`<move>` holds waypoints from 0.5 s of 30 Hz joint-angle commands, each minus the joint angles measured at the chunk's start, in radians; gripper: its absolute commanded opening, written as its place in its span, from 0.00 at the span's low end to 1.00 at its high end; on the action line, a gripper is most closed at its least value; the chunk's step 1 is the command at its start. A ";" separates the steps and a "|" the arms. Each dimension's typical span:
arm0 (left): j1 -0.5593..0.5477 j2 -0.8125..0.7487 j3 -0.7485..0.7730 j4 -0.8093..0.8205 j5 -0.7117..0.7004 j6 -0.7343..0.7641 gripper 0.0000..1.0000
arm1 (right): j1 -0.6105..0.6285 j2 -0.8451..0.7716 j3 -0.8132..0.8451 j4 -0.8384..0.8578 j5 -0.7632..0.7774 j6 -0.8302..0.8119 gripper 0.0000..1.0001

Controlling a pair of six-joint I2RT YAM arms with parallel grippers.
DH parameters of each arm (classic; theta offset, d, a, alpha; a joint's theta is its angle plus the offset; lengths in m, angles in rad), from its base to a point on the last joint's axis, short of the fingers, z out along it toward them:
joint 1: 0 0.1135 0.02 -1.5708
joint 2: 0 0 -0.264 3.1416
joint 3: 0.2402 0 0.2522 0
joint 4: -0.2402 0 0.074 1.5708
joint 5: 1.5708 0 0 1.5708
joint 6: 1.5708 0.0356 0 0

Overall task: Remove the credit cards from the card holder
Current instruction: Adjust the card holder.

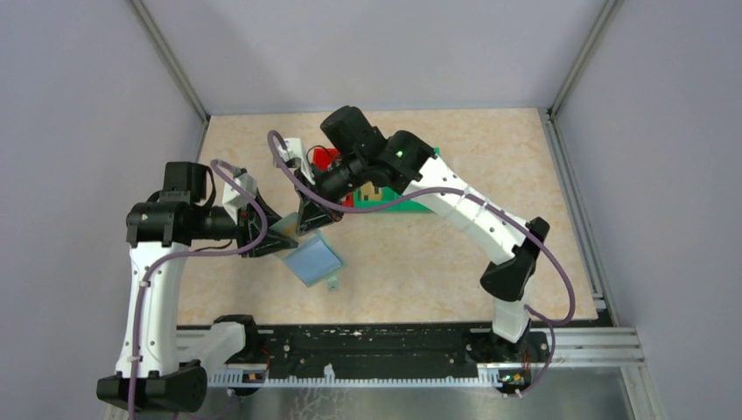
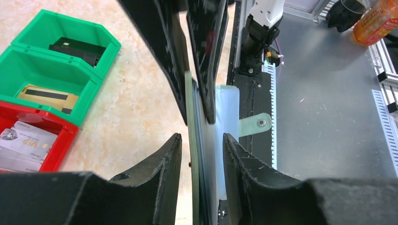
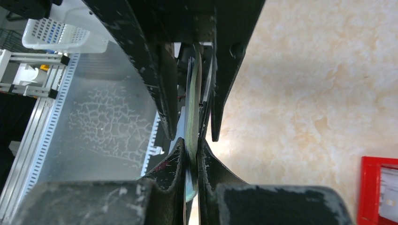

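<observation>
The card holder [image 1: 315, 260] hangs open above the table, pale blue inside facing up. In the left wrist view the card holder [image 2: 206, 140] is edge-on, green cover on the left, pale lining on the right, its tab [image 2: 256, 123] sticking out. My left gripper [image 2: 202, 135] straddles that edge, open, with a gap at the left finger. My right gripper [image 3: 191, 143] is shut on the same edge [image 3: 192, 108]. A thin dark line runs between cover and lining; I cannot tell if it is a card. Cards lie in the bins: a dark one [image 2: 77, 49], a gold one [image 2: 49, 97], a white one [image 2: 26, 140].
Green bins [image 2: 61, 56] and a red bin [image 2: 28, 145] stand on the beige table behind the holder; from above they are the green bins [image 1: 398, 203] and the red bin [image 1: 325, 157], partly under the right arm. A black rail [image 1: 367, 354] runs along the near edge.
</observation>
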 commanded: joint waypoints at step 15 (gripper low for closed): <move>-0.005 -0.062 -0.054 0.323 0.129 -0.268 0.00 | -0.031 -0.263 -0.314 0.481 0.141 0.241 0.45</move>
